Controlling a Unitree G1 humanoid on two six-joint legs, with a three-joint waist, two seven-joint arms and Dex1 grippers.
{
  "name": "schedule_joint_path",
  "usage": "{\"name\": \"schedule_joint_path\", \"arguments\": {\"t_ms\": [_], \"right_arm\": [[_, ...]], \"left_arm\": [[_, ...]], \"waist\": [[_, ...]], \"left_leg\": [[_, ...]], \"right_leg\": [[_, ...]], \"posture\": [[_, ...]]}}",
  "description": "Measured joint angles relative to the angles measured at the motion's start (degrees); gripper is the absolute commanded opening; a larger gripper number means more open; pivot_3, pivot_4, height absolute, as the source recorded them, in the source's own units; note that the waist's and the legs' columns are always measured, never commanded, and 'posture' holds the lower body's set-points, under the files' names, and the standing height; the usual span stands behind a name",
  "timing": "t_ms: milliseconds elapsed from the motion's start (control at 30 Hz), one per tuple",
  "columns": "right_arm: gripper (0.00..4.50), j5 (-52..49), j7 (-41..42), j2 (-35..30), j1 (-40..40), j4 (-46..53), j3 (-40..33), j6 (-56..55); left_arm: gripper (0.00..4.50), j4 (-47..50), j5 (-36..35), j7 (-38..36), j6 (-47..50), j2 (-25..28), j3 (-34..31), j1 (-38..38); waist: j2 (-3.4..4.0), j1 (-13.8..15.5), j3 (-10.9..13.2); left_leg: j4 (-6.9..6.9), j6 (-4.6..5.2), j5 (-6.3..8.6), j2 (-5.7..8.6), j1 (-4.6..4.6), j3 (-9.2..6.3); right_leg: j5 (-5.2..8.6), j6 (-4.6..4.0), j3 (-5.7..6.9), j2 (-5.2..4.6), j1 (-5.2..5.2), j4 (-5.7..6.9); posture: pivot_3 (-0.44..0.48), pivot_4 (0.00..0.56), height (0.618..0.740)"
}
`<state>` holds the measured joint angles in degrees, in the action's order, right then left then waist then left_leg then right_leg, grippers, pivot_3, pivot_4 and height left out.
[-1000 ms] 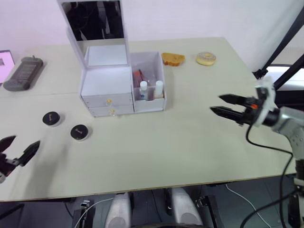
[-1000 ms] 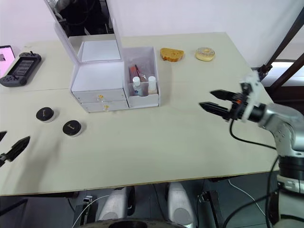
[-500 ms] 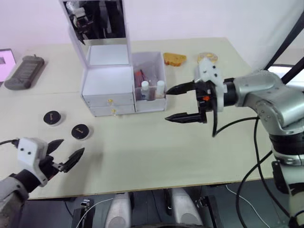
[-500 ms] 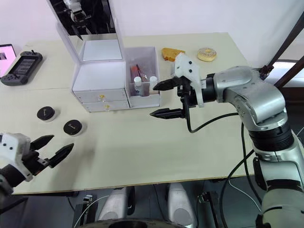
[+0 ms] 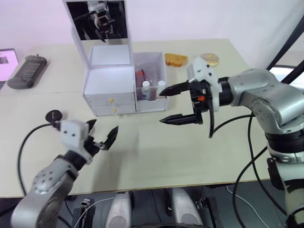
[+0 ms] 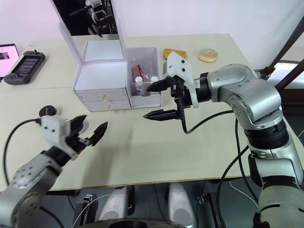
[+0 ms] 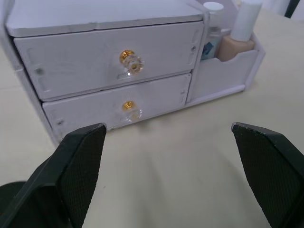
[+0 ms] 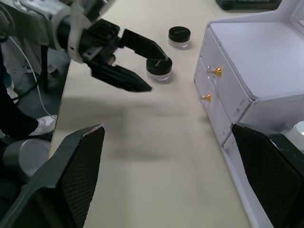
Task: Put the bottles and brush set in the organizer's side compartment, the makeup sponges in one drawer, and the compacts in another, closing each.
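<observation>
The white organizer [image 5: 110, 80] stands with its mirrored lid up and both gold-knobbed drawers [image 7: 130, 59] shut. Bottles [image 5: 153, 88] and a brush set [image 5: 140, 76] sit in its side compartment. One black compact [image 5: 53, 115] lies left of the drawers. A second compact [image 8: 159, 69] rests by my left gripper's fingertips. Two makeup sponges, one bread-shaped [image 5: 175, 59] and one donut-shaped [image 5: 209, 58], lie at the back right. My left gripper [image 5: 102, 130] is open and empty, low in front of the drawers. Beside the side compartment, my right gripper [image 5: 162, 106] is also open and holds nothing.
A handheld game console [image 6: 24, 64] and a phone [image 5: 5, 58] lie at the far left of the table [image 5: 156, 152]. Bare tabletop stretches in front of the organizer and to its right. A black cable [image 5: 28, 142] trails from my left arm.
My left arm has swung in from the table's front left to face the drawers. My right arm came in from the right to beside the organizer. Both grippers stay open.
</observation>
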<state>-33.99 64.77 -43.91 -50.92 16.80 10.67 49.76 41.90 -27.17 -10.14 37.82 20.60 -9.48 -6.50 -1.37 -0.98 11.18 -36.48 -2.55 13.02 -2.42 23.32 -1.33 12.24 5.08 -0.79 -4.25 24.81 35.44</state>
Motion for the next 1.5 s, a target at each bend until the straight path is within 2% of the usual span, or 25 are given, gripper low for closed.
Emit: {"name": "schedule_joint_path", "arguments": {"t_ms": [133, 233, 300, 533, 833, 933, 1033, 1067, 1467, 1500], "right_arm": [[4.5, -0.1, -0.4, -0.8, 0.2, 1.6, -0.3, 1.2], [4.5, -0.4, -0.7, -2.0, 0.2, 2.8, -0.6, 2.1], [4.5, -0.7, -0.9, -2.4, 0.2, 3.4, -1.2, 2.7], [4.5, -1.2, -1.2, -3.9, 0.2, 4.3, -2.2, 4.0], [4.5, -1.3, -1.4, -4.6, 0.2, 5.0, -2.3, 4.7], [4.5, -1.3, -1.4, -4.6, 0.2, 5.3, -2.3, 4.7], [4.5, -1.2, -1.4, -4.7, 0.2, 5.3, -2.3, 4.6], [4.5, -1.1, -1.4, -4.7, 0.2, 5.3, -2.3, 4.5], [4.5, -1.0, -1.4, -4.7, 0.2, 5.3, -2.3, 3.6], [4.5, -1.0, -1.4, -4.7, 0.2, 5.3, -2.3, 3.5]], "left_arm": [[4.45, -7.4, 5.7, 2.8, -3.4, -2.6, 3.3, 3.4], [3.65, -14.3, 9.5, 4.0, -7.4, -5.4, 5.0, 6.1], [2.75, -18.0, 11.8, 4.2, -10.1, -6.6, 6.2, 7.5], [2.75, -24.5, 15.7, 4.4, -15.5, -10.1, 9.2, 10.4], [2.75, -28.6, 18.6, 5.7, -19.3, -13.9, 9.3, 13.8], [1.88, -29.0, 19.1, 5.7, -19.5, -14.2, 9.2, 14.0], [0.33, -29.5, 19.5, 5.8, -20.1, -14.5, 8.8, 14.1], [0.01, -29.4, 19.5, 5.7, -20.8, -14.7, 8.7, 14.4], [0.01, -25.2, 20.3, 4.7, -18.8, -15.1, 9.3, 11.1], [0.26, -25.2, 20.3, 4.7, -18.3, -15.2, 9.4, 11.1]], "waist": [[0.01, 0.2, 0.0], [0.0, 0.4, 0.0], [0.0, 0.4, 0.0], [0.0, 0.2, 0.0], [0.0, 0.4, 0.0], [0.0, 0.4, 0.0], [0.0, 0.4, 0.0], [0.03, 0.5, 0.0], [0.03, 0.5, 0.0], [0.03, 0.5, 0.0]], "left_leg": [[-0.03, 0.0, 0.0, -0.05, 0.05, -0.06], [-0.03, 0.0, 0.0, -0.07, 0.07, -0.1], [-0.03, 0.0, 0.0, -0.07, 0.07, -0.1], [-0.02, 0.0, 0.0, -0.1, 0.06, -0.11], [-0.06, 0.0, 0.0, -0.12, 0.08, -0.15], [-0.06, 0.0, 0.0, -0.13, 0.08, -0.19], [-0.07, 0.0, 0.0, -0.15, 0.08, -0.2], [-0.09, 0.0, 0.0, -0.15, 0.06, -0.22], [-0.19, 0.0, 0.01, -0.21, 0.08, -0.29], [-0.22, 0.0, 0.01, -0.21, 0.09, -0.29]], "right_leg": [[0.0, -0.01, -0.05, 0.11, -0.02, -0.03], [0.0, -0.02, -0.04, 0.15, -0.02, -0.04], [0.0, -0.02, -0.05, 0.15, -0.02, -0.04], [0.0, -0.02, -0.05, 0.18, -0.02, -0.04], [-0.01, -0.02, -0.05, 0.23, -0.04, -0.04], [-0.02, -0.03, -0.05, 0.28, -0.04, -0.03], [-0.02, -0.03, -0.05, 0.3, -0.05, -0.03], [-0.02, -0.03, -0.05, 0.31, -0.1, -0.03], [-0.01, -0.03, -0.06, 0.41, -0.15, -0.05], [-0.01, -0.03, -0.06, 0.42, -0.15, -0.05]], "posture": [[0.0, 0.15, 0.74], [0.0, 0.15, 0.74], [0.0, 0.15, 0.74], [0.0, 0.15, 0.74], [0.0, 0.15, 0.74], [0.0, 0.15, 0.74], [0.0, 0.15, 0.74], [0.0, 0.15, 0.74], [0.0, 0.15, 0.74], [0.0, 0.15, 0.74]]}}
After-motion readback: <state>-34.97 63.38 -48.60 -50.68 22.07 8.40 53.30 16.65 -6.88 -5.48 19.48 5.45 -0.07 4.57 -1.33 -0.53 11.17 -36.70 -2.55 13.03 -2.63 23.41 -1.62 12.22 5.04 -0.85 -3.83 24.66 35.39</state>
